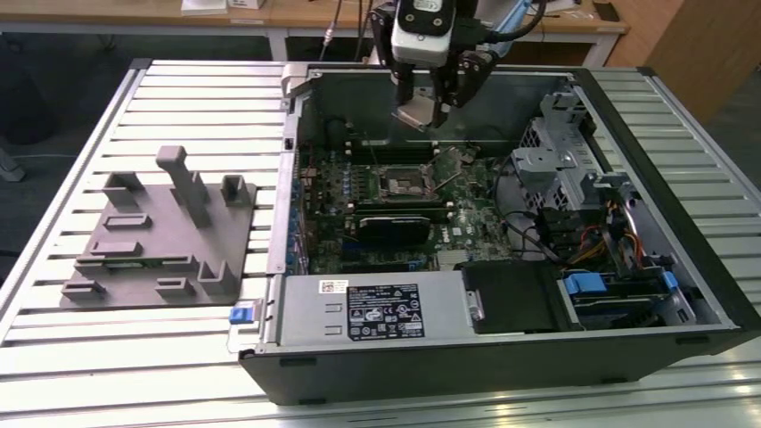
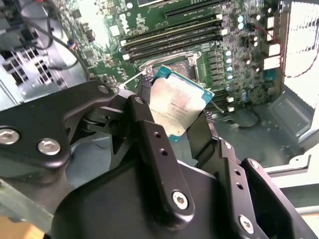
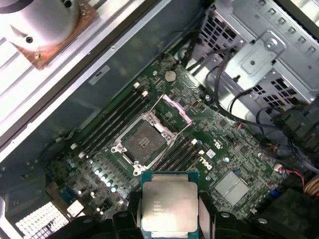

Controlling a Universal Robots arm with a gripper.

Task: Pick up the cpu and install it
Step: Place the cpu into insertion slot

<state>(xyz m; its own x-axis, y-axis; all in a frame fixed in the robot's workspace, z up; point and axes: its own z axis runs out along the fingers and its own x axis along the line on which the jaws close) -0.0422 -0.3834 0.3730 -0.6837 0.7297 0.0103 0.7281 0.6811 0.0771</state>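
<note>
We see the gripper (image 1: 426, 109) clamped on the chip (image 3: 168, 206), with the open socket (image 3: 144, 143) well below the gripper.

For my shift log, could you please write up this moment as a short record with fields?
gripper: shut on the cpu, above the open computer case
cpu: held by its edges between the fingers, metal top showing in both wrist views
socket: open and empty, on the motherboard under the cpu
grey tray: on the table, at the exterior view's left of the case
install: not yet done
</note>
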